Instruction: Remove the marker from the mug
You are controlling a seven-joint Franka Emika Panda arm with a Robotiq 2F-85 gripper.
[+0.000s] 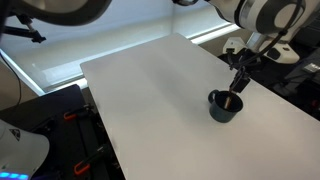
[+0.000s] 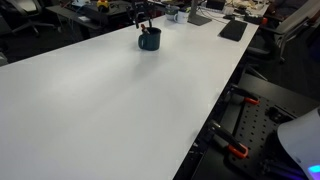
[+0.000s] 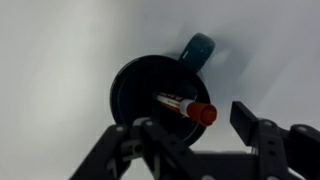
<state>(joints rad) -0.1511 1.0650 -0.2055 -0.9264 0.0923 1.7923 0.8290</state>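
Gripper [image 3: 193,124] over the mug [image 3: 140,88], holding nothing.
Your jaws stand partly open. The marker [image 3: 185,106] leans inside the mug at frame centre, its cap between them. Close off-centre and you may clip the rim and tip the mug.

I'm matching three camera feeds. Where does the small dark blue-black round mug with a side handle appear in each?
In an exterior view: mug right of centre.
In an exterior view: mug top centre, small.
Wrist view: mug in the middle, handle upper right.
Shared landmark: the plain white table beneath it.
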